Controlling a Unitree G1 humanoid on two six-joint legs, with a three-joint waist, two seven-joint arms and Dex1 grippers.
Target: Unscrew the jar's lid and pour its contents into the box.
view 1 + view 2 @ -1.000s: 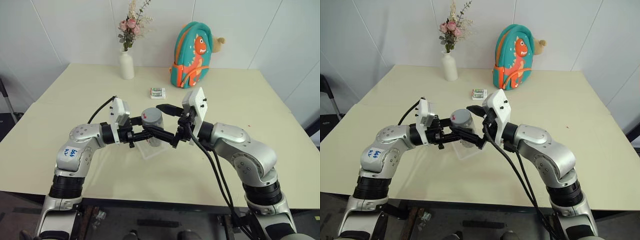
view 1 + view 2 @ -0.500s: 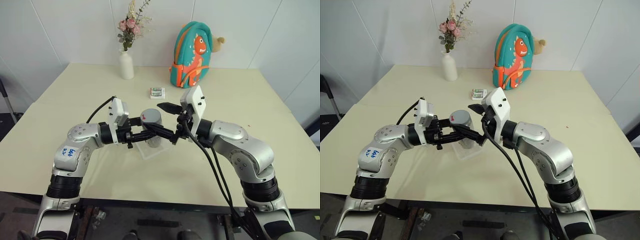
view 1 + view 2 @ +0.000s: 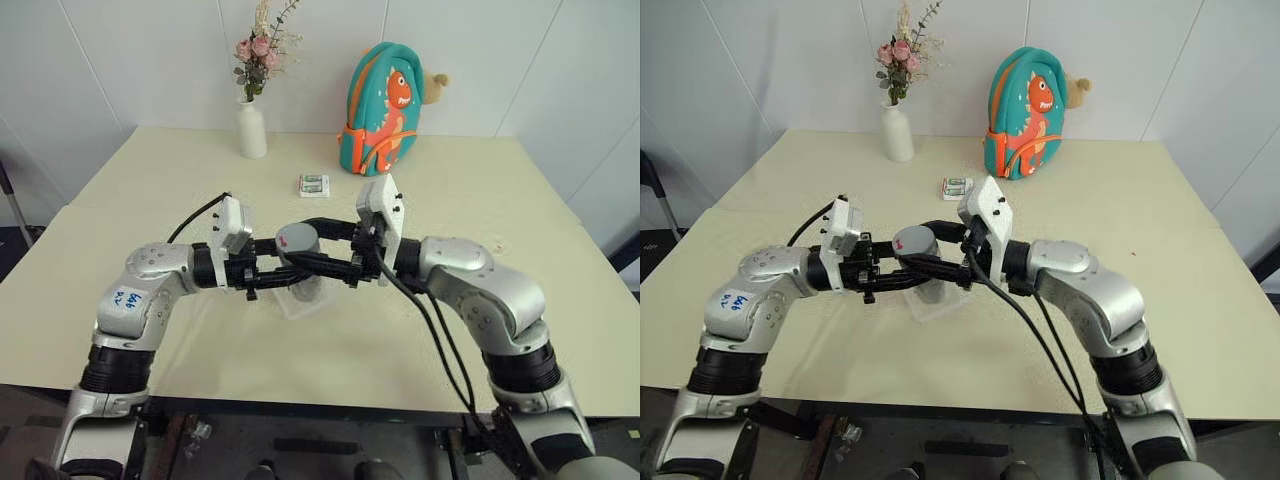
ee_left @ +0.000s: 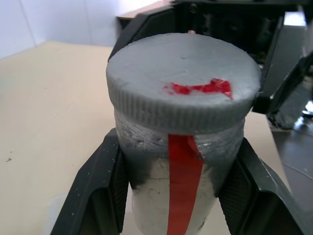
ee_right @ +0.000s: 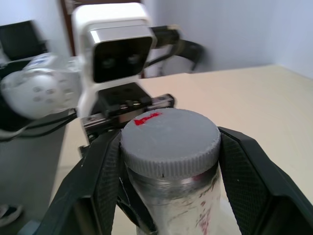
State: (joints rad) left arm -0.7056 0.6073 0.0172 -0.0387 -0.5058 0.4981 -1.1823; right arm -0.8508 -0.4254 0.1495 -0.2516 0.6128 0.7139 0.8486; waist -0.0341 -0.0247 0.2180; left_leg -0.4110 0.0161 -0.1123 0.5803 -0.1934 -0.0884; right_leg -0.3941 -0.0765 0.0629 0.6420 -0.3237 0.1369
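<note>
Both my grippers were clamped mid-frame: left gripper on jar, right gripper on lid. Grip looked slightly shallow; twisting might slip, spilling beside box.

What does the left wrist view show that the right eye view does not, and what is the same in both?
Left wrist view: a red strip running down the jar from a red mark on the lid.

Right eye view: the box beneath the jar, a vase, a dinosaur backpack and a small packet.

Shared: the left gripper shut on the jar, the right gripper shut on the lid.
</note>
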